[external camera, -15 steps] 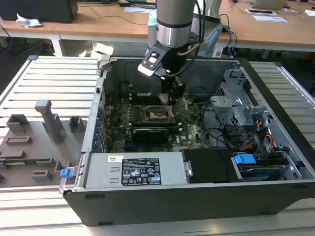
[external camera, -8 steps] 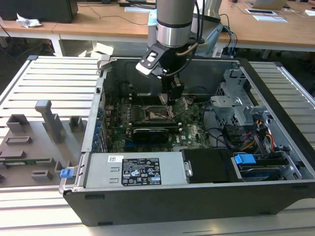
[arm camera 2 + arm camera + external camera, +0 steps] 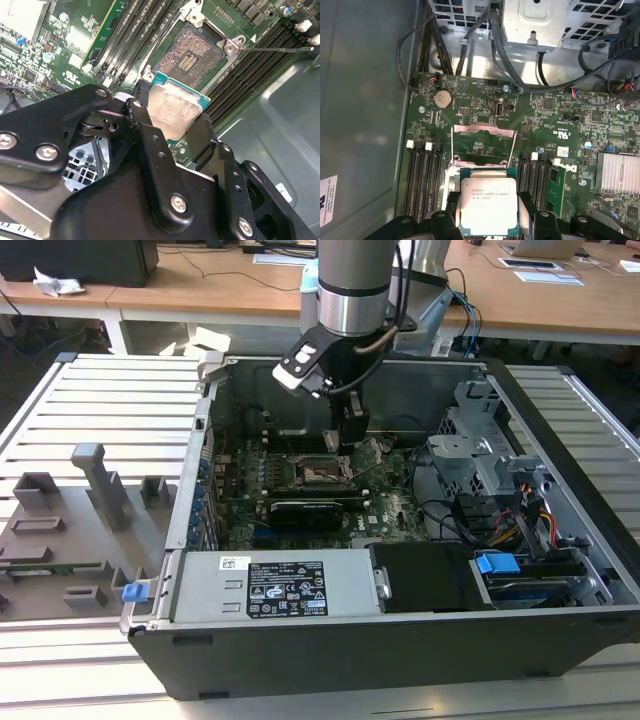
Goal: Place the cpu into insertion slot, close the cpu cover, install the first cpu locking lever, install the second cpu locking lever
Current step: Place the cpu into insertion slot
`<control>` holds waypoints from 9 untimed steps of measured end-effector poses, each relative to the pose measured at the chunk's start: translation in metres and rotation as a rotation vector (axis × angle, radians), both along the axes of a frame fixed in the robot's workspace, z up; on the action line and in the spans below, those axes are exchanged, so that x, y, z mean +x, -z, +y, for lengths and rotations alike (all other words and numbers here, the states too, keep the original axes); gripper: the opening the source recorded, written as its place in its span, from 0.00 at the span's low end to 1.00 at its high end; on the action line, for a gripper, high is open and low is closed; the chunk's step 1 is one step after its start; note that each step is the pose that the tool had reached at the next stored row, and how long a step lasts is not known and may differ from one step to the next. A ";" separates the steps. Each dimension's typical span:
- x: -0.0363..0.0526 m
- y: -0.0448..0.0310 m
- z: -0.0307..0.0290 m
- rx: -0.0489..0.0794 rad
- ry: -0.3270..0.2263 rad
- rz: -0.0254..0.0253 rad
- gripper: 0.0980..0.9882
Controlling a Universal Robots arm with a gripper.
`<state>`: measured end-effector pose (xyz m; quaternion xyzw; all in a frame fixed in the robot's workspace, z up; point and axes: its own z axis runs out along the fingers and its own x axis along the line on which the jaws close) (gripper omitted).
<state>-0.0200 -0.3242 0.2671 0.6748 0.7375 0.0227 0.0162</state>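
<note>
Close above the insertion slot (image 3: 192,55), inside the computer case (image 3: 560,630), the gripper (image 3: 350,435) is clasping the cpu (image 3: 487,202) by two opposite edges, fingers drawn in to the chip's width. The cpu is hanging silvery side up, not yet seated, while the cpu cover (image 3: 482,145) is standing raised beyond the socket. Probable hazard: a chip descending tilted or offset from the rim would be pressing on the fine contacts and bending them.

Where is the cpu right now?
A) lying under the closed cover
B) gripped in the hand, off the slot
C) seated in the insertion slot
B: the hand grips the cpu by its edges, and the insertion slot shows bare contacts.
</note>
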 end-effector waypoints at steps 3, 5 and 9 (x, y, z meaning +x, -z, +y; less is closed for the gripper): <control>0.0000 0.0000 0.0000 0.000 0.038 0.0000 0.50; 0.0000 0.0000 0.0000 0.000 0.057 0.0000 0.50; 0.0000 0.0000 0.0000 -0.001 0.094 0.0000 0.50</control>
